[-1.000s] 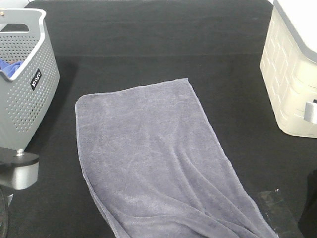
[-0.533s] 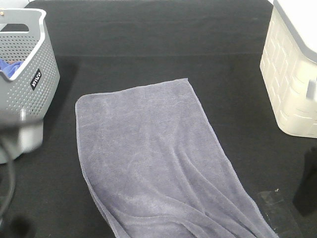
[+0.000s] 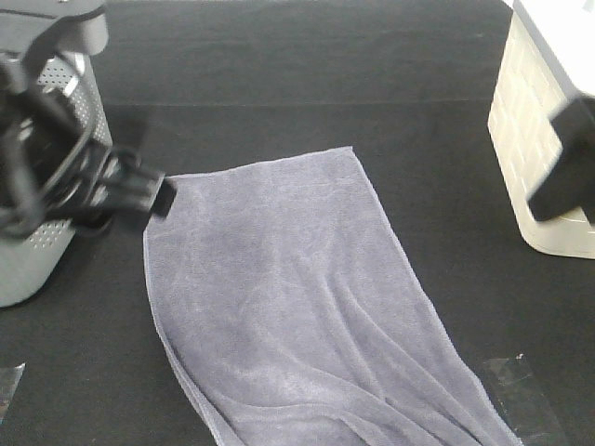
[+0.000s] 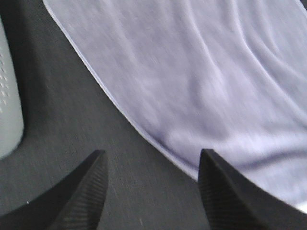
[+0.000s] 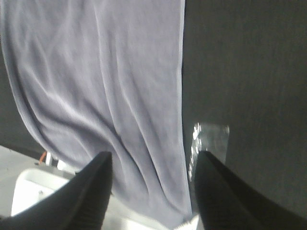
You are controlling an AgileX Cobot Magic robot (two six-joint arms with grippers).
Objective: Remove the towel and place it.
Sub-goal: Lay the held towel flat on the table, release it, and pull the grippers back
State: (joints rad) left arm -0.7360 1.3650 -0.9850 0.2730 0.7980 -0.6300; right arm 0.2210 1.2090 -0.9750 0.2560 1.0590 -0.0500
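Counting, we see one towel (image 3: pixel 297 297), one grey basket (image 3: pixel 37 260), one cream bin (image 3: pixel 532 102); left claw (image 4: pixel 152 154) spread, empty, towel's hem below it; right claw (image 5: pixel 153 155) spread, empty, towel's opposite hem below it.

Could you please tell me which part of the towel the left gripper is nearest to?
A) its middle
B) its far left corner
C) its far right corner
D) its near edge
B: in the high view the left gripper is at the far left corner of the towel, with its jaws apart.
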